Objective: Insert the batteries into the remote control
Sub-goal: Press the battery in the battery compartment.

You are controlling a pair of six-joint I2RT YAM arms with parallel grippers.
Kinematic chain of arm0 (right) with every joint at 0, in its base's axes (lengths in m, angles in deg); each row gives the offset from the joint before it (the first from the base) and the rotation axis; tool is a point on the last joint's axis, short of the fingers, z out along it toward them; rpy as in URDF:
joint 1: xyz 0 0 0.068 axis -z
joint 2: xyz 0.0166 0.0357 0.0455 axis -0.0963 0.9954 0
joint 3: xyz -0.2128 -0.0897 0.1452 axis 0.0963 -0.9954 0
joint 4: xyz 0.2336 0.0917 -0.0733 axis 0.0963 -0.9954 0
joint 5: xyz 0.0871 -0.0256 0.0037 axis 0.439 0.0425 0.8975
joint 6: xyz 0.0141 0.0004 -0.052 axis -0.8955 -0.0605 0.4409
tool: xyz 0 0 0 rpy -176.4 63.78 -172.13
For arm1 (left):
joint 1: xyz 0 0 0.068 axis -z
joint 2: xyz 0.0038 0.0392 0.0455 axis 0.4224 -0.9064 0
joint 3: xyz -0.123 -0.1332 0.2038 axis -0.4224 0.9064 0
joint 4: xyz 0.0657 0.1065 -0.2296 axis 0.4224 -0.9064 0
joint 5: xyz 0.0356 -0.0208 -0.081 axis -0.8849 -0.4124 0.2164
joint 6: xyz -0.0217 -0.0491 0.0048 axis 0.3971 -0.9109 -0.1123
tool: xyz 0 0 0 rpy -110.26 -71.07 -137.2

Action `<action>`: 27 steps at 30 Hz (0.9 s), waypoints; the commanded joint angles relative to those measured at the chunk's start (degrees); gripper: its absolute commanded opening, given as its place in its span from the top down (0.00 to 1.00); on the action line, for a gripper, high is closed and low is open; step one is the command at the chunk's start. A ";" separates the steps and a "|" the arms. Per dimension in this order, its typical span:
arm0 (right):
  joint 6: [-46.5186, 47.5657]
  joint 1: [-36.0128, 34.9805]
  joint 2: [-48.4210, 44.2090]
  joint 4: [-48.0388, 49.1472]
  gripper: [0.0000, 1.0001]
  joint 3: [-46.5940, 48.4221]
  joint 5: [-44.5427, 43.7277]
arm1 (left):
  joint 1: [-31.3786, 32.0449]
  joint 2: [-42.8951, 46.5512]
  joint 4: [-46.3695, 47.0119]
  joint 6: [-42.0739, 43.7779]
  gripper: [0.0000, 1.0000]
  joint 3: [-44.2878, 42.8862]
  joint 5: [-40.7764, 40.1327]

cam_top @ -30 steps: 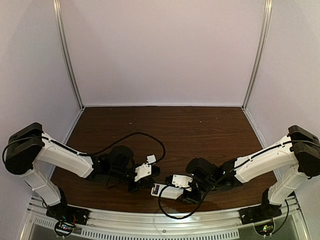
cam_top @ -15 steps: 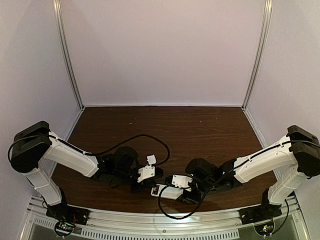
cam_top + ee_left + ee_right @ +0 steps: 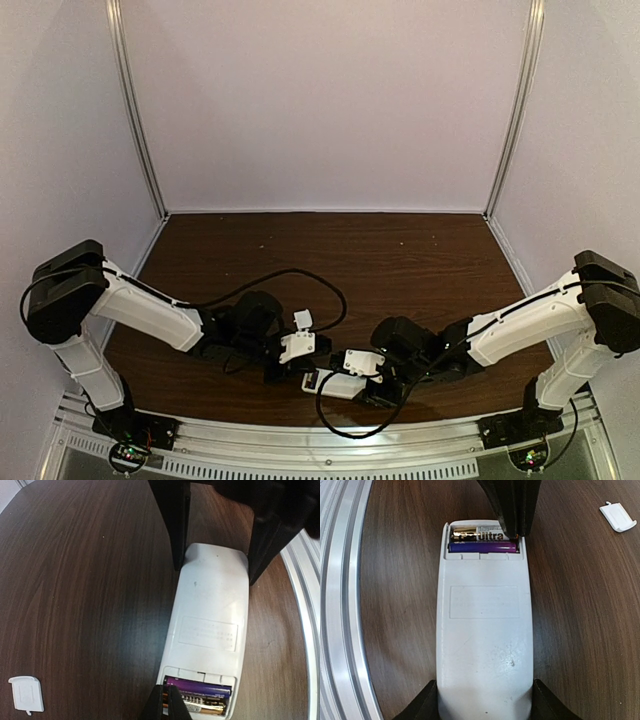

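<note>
The right tool [image 3: 484, 700] is clenched on the remote control [image 3: 485, 625], one finger against each long side at the end away from the battery compartment [image 3: 445, 540]; the handset lies back-up on the table [image 3: 580, 630] beside the metal rail [image 3: 340, 605]. The left tool [image 3: 167, 705] has its fingers pressed together with nothing between them, the tips resting at the open compartment over one end of the cells. Inside the compartment the gold-brown battery [image 3: 470, 532] and the dark purple battery [image 3: 482, 547] lie side by side, touching, and a small white cover [image 3: 618, 517] lies on the table well apart.
</note>
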 commanded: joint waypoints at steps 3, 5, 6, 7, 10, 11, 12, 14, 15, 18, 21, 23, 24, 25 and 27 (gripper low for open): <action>0.27 -0.38 1.10 1.17 1.00 -0.73 -0.41 | 0.32 -3.09 -8.11 2.06 0.95 -1.27 -1.81; 0.32 -0.38 1.11 1.21 1.00 -0.76 -0.46 | 0.27 -3.89 -9.15 2.47 0.96 -1.60 -2.18; 0.27 -0.33 1.08 1.14 1.00 -0.81 -0.56 | 0.28 -4.40 -9.45 2.60 0.96 -1.67 -2.25; 0.26 -0.34 1.02 1.20 1.00 -0.79 -0.65 | 0.32 -4.78 -9.56 2.63 0.96 -1.73 -2.11; 0.18 -0.39 1.08 1.21 1.00 -0.85 -0.79 | 0.30 -5.67 -10.09 2.64 0.97 -2.17 -1.46; 0.15 -0.44 1.08 1.20 1.00 -0.86 -0.94 | 0.24 -5.73 -10.07 2.63 0.97 -2.11 -1.25; 0.17 -0.36 1.06 1.21 1.00 -0.89 -0.97 | 0.19 -5.71 -10.03 2.63 0.98 -2.01 -0.98; 0.17 -0.33 1.08 1.20 1.00 -0.92 -1.28 | -0.29 -5.67 -10.03 2.42 0.99 -1.95 0.13; 0.17 -0.39 0.97 1.16 1.00 -0.96 -1.35 | -0.52 -5.75 -10.03 2.38 0.99 -1.95 0.92; 0.16 -0.38 0.81 1.20 1.00 -1.07 -1.49 | -0.60 -5.36 -9.65 2.46 0.95 -2.01 1.02; 0.13 -0.44 1.02 1.17 1.00 -0.64 -1.22 | -0.70 -1.98 -7.08 0.70 0.84 -2.35 -2.73; 0.01 -0.45 0.99 1.05 1.00 -0.51 -1.02 | -1.61 0.99 -5.47 -0.88 0.78 -2.88 -4.87; -0.07 -0.46 0.81 1.19 1.00 -0.59 -0.89 | -2.30 2.61 -4.59 -1.58 0.73 -2.97 -5.21; -0.16 -0.44 0.42 1.21 1.00 -0.82 -0.82 | -2.96 4.60 -3.96 -2.14 0.70 -3.11 -5.72; -0.27 -0.50 -0.27 1.18 1.00 -0.98 -0.84 | -4.41 7.18 -3.76 -2.83 0.61 -3.79 -7.60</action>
